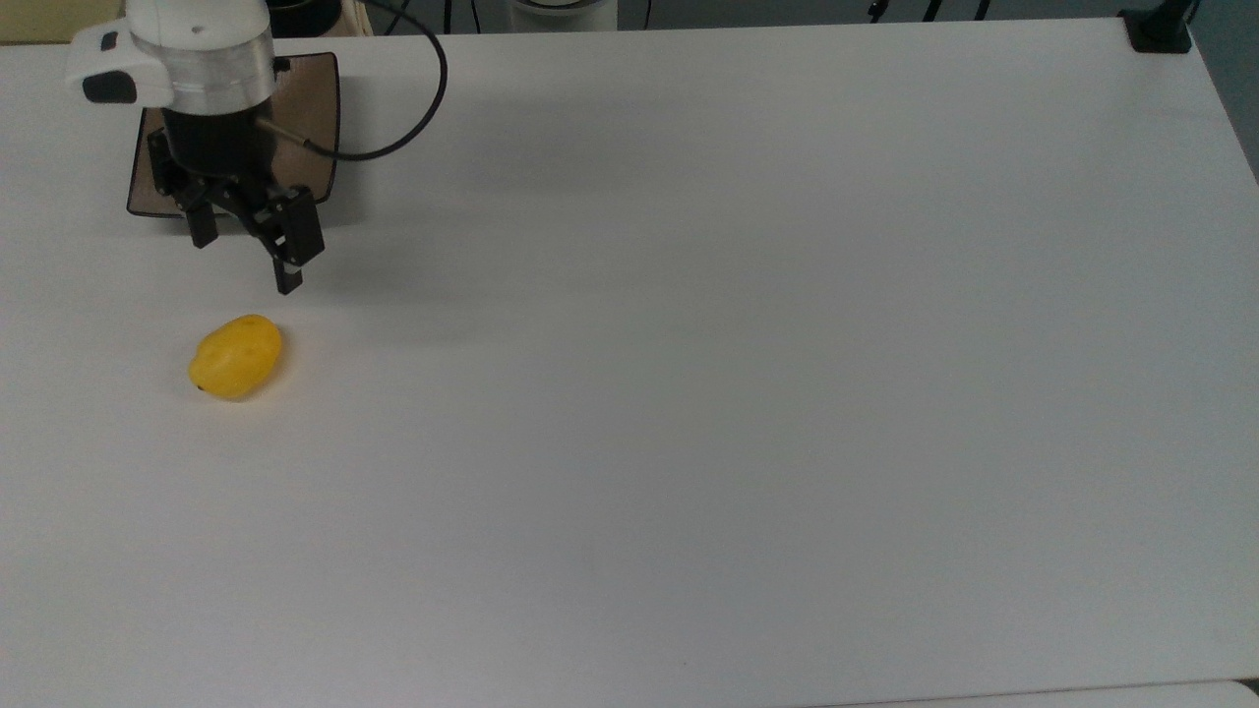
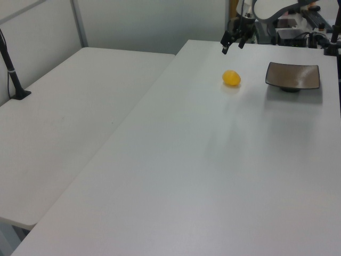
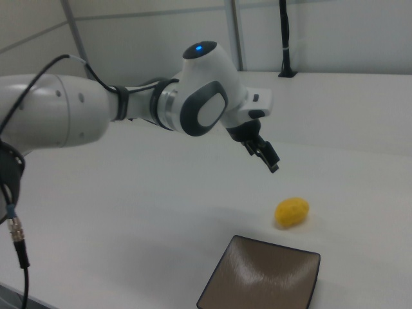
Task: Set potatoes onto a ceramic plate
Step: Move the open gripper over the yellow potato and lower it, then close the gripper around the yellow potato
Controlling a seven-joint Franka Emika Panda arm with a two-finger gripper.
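A small yellow potato (image 1: 236, 356) lies on the white table, toward the top view's left. The square brown ceramic plate (image 1: 313, 118) sits further back at the top view's upper left, partly covered by my arm. My gripper (image 1: 244, 264) hangs above the table between plate and potato, fingers wide apart and holding nothing. In the left view the gripper (image 2: 232, 48) is up behind the potato (image 2: 231, 78), with the plate (image 2: 294, 76) to the left view's right. In the right view the gripper (image 3: 270, 164) hovers above the potato (image 3: 291, 212), and the plate (image 3: 264, 277) is nearest the camera.
A black cable (image 1: 418, 118) loops off the wrist over the table. A black clamp (image 1: 1159, 29) sits at the top view's far right corner. A second white table (image 2: 80, 106) with a black post (image 2: 13, 74) adjoins on the left view's left.
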